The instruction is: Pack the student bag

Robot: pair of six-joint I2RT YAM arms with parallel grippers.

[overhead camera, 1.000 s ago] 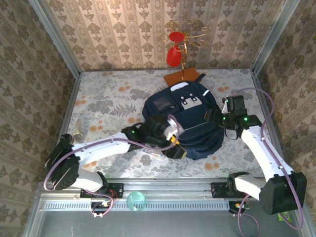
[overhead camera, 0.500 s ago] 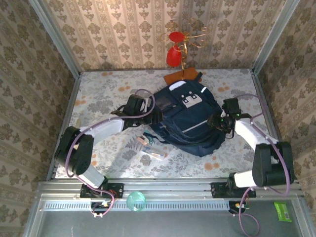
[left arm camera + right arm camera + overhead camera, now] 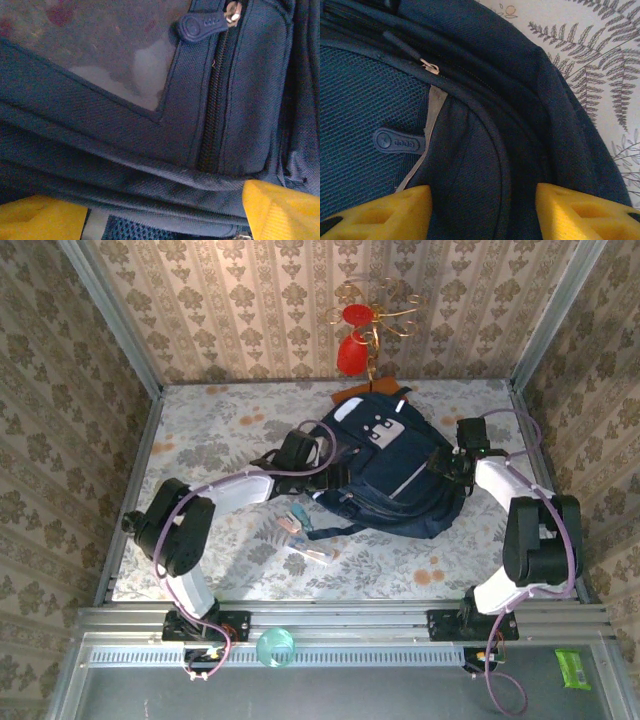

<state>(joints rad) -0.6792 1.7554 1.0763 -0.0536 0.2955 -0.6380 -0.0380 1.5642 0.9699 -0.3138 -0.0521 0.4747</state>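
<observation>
— Item one, top external?
— Fixed high behind both arm bases, facing down and forward; far off, the whole table (image 3: 200, 450) in frame.
— Item two, left wrist?
— Rides the left gripper (image 3: 160, 220), looking out between its yellow fingers (image 3: 275, 210); very near, navy fabric and a zip (image 3: 212, 115) straight ahead.
— Item three, right wrist?
— Rides the right gripper (image 3: 485, 212); equally near, fabric ahead, table off to its right.
— Shared ground?
— All three take in the student bag (image 3: 385, 475).

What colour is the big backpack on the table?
The backpack is dark navy blue with pale grey patches, best seen in the top external view.
</observation>
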